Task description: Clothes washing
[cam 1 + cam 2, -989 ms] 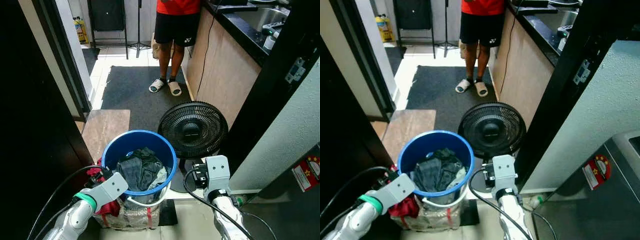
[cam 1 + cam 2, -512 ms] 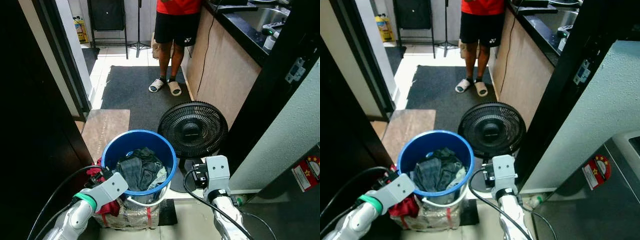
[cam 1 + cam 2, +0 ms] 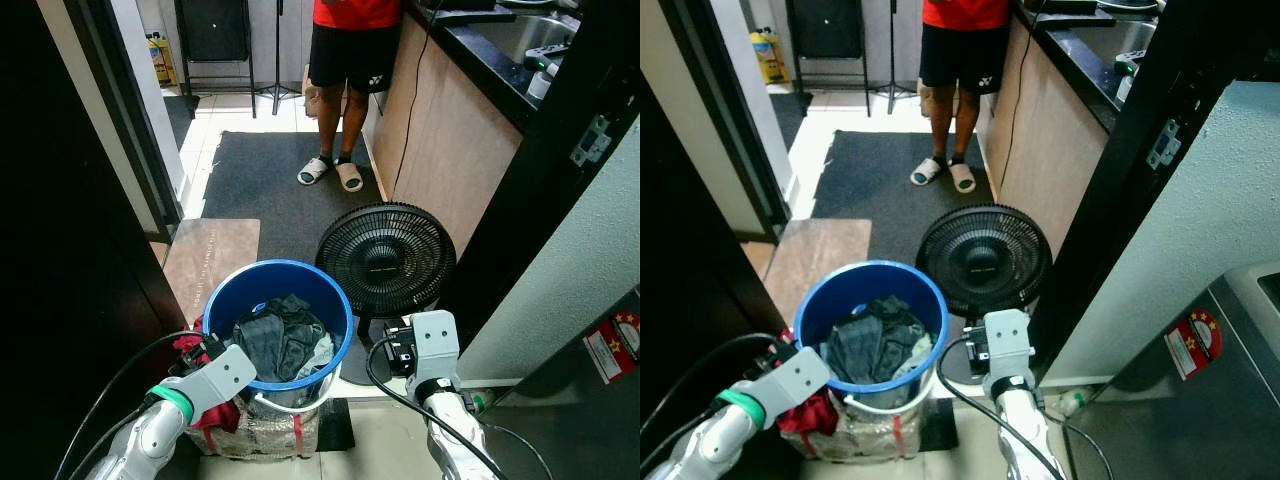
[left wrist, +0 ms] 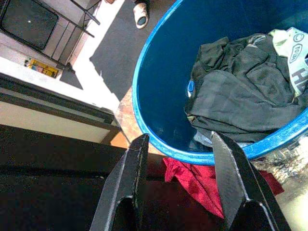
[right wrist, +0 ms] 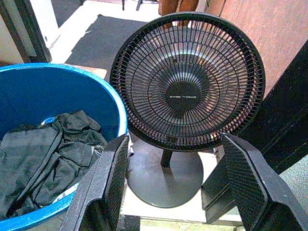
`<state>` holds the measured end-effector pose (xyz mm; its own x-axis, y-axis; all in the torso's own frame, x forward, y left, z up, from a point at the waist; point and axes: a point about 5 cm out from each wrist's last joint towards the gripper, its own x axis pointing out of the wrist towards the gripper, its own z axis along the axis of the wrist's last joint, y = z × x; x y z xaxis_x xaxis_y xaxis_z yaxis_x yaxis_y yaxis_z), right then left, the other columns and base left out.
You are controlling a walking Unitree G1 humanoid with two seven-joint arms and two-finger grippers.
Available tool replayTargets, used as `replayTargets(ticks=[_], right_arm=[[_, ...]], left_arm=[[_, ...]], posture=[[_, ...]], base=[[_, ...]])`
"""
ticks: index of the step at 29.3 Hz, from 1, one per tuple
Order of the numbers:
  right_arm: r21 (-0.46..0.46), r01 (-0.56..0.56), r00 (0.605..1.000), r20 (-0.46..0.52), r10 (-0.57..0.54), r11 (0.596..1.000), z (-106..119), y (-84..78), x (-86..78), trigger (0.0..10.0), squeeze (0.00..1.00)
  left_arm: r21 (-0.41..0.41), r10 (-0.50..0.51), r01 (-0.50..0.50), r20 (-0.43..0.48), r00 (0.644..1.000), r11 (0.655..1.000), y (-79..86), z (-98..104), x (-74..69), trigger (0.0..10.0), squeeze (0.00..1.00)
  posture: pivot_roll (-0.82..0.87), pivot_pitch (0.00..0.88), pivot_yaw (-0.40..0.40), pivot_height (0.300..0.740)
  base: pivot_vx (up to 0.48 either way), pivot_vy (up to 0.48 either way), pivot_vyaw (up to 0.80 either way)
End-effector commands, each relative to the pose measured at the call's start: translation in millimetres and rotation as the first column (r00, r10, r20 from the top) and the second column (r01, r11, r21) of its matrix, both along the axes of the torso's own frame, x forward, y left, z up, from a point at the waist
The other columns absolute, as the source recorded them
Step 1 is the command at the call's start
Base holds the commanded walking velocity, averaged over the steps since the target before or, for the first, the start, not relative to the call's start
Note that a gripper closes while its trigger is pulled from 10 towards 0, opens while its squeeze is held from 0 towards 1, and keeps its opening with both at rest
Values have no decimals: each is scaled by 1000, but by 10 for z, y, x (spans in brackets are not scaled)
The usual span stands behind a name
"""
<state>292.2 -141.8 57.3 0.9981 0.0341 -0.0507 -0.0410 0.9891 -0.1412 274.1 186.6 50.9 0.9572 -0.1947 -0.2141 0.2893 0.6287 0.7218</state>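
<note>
A blue bucket (image 3: 222, 292) stands on a wrapped package just ahead, holding a heap of dark clothes (image 3: 277, 335) with a pale printed piece among them. A red cloth (image 3: 212, 414) hangs outside the bucket's near left side, over the package. My left gripper (image 4: 178, 166) hovers open over the bucket's near left rim with nothing between its fingers. My right gripper (image 5: 177, 180) is open too, held low to the right of the bucket and facing the black floor fan (image 5: 187, 82).
The black fan (image 3: 386, 260) stands right of the bucket. A person (image 3: 345, 60) in black shorts and sandals stands on the dark mat (image 3: 270, 175) farther ahead. A wooden counter (image 3: 450, 140) runs along the right, a dark door frame (image 3: 60, 250) on the left. A grey appliance (image 3: 1230, 370) sits at the right.
</note>
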Motion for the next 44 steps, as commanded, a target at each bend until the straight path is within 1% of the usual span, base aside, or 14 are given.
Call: replayTargets(ticks=[1,27,39,44], right_arm=[[-4,3,999,-33,-3,1000,-66,-1,-27,10000,0],[-9,6,1000,-26,-6,1000,-50,-22,-12,10000,0],[-12,2,1000,-24,-2,1000,-49,-16,-12,10000,0],[-21,9,1000,-23,-9,1000,-49,-58,-23,10000,0]], left_arm=[[6,6,-6,-20,1000,1000,24,-37,-30,10000,0],[7,7,-7,-21,1000,1000,13,-36,-4,10000,0],[7,8,-8,-22,1000,1000,19,-45,-15,10000,0],[7,8,-7,-22,1000,1000,23,-51,-28,10000,0]], posture=[[10,63,46,740],[-1,55,45,740],[-13,46,54,740],[-13,48,59,740]], base=[[0,0,0],[0,0,0],[0,0,0],[0,0,0]])
